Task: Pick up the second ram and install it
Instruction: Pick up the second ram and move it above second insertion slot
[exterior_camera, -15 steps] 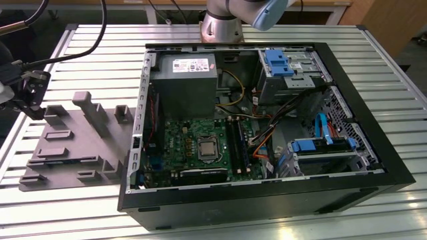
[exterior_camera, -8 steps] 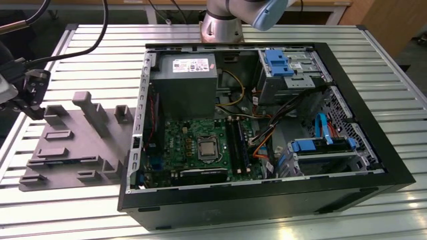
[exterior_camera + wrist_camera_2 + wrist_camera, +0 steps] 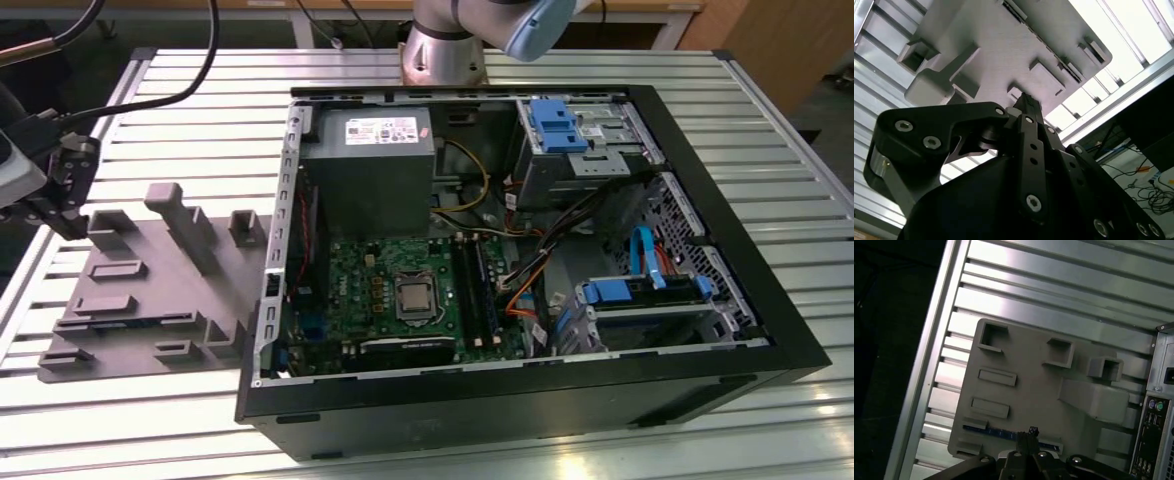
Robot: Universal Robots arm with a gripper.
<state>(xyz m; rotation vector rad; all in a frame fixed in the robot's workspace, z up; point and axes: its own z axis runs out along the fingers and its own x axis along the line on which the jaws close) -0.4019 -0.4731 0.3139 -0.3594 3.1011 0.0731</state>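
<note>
Grey tray [image 3: 1024, 390] edge, ram [image 3: 994, 432] under fingers [image 3: 1024, 446].

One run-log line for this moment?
gripper: over holder tray, near second ram | second ram: in tray slot, not lifted | computer case: open beside tray
</note>
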